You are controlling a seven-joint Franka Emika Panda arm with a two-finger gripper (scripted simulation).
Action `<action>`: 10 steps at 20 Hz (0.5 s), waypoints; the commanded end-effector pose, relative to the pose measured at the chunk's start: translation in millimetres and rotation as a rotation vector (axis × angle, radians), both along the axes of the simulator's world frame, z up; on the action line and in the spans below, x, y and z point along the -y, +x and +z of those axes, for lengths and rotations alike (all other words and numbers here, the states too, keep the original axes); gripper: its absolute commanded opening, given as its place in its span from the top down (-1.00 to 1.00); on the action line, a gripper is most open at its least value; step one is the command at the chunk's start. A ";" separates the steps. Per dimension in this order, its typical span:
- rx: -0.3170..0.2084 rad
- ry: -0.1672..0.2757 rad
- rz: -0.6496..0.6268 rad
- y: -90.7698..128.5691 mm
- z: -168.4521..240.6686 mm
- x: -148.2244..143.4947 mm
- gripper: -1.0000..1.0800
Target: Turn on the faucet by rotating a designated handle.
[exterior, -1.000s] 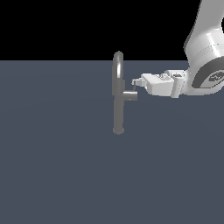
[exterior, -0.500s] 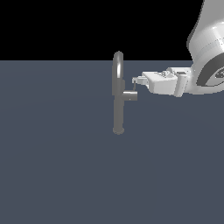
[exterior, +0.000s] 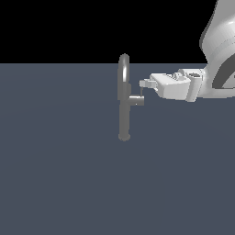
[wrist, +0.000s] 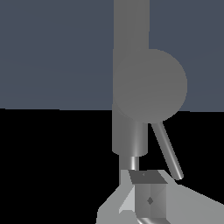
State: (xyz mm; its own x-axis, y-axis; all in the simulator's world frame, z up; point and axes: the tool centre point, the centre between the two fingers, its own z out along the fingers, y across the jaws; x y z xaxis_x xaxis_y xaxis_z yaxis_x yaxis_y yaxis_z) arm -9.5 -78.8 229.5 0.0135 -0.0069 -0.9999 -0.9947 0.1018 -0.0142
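Observation:
The tall grey faucet (exterior: 124, 108) stands upright, with its arched spout at the top and a small round base. Its handle (exterior: 137, 100) is a short stub pointing toward the exterior view's right, and a thin lever pin (exterior: 142, 92) rises from it. My white gripper (exterior: 143, 84) reaches in from the exterior view's right, fingertips together just above the pin's tip and holding nothing. In the wrist view the handle (wrist: 151, 85) shows its round end face. There the lever pin (wrist: 168, 151) slants toward the gripper (wrist: 146, 194), ending beside the fingertips.
A flat dark blue-grey floor (exterior: 59, 174) spreads around the faucet. The white arm (exterior: 220, 55) fills the upper part of the exterior view's right side.
The gripper has risen slightly and drifted a little toward the exterior view's right. It stays next to the lever pin. The faucet column has not moved.

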 end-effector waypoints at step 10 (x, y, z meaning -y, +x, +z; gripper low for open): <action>-0.014 0.007 0.006 -35.5 -16.7 -3.5 1.00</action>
